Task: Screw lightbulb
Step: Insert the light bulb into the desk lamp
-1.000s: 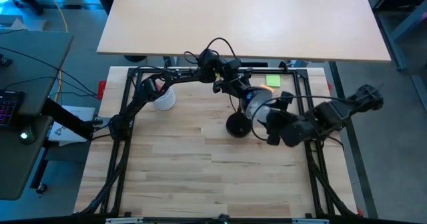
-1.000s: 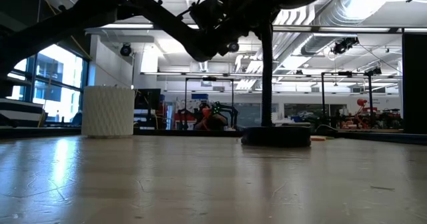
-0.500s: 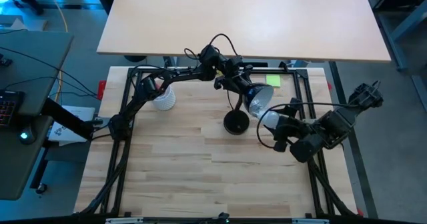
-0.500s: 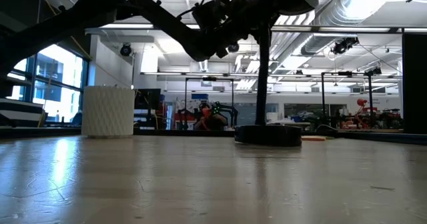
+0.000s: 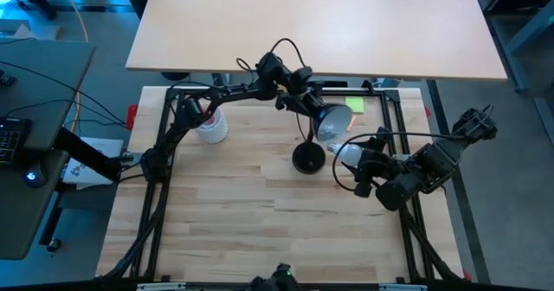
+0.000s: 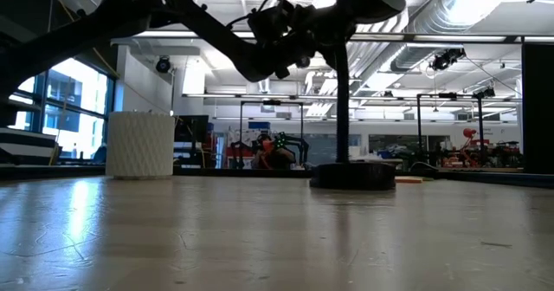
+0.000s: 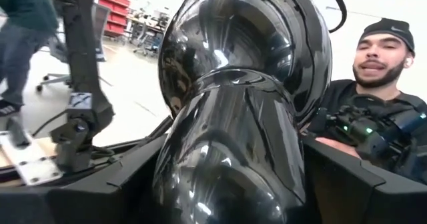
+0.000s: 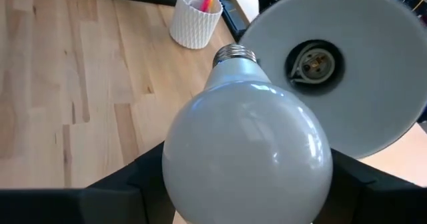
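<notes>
A black desk lamp stands by its round base (image 5: pixel 307 158) on the wooden table. Its shade (image 5: pixel 331 122) opens toward the right arm, and the empty socket (image 8: pixel 310 63) shows inside it. My left gripper (image 5: pixel 301 103) reaches in from the left and is part open around the lamp head (image 7: pixel 233 84). My right gripper (image 5: pixel 357 157) holds the white lightbulb (image 5: pixel 346 151) just short of the shade, with the silvery screw base (image 8: pixel 232 53) a little beside the socket. My left gripper has the lamp head's glossy black neck (image 7: pixel 227 157), behind the shade, between its two fingers, which come in level from the table's left. The lamp stays standing on its base. My right gripper pinches the lightbulb's round glass globe (image 8: pixel 247 164) between its two fingers (image 8: pixel 137 184). It comes from the table's right, slanting down. The bulb is lifted clear of the table, and its screw base points away from the gripper toward the shade's opening.
A white ribbed cup (image 5: pixel 213 128) with pink items stands at the far left of the table. A yellow-green note (image 5: pixel 355 106) lies at the far edge behind the lamp. A person sits beyond the table in the left wrist view.
My left gripper has moved toward the far edge with the lamp head, so the shade has swung that way and the base has shifted slightly on the table. My right gripper has drawn back toward the table's right edge with the lightbulb, then kept still.
</notes>
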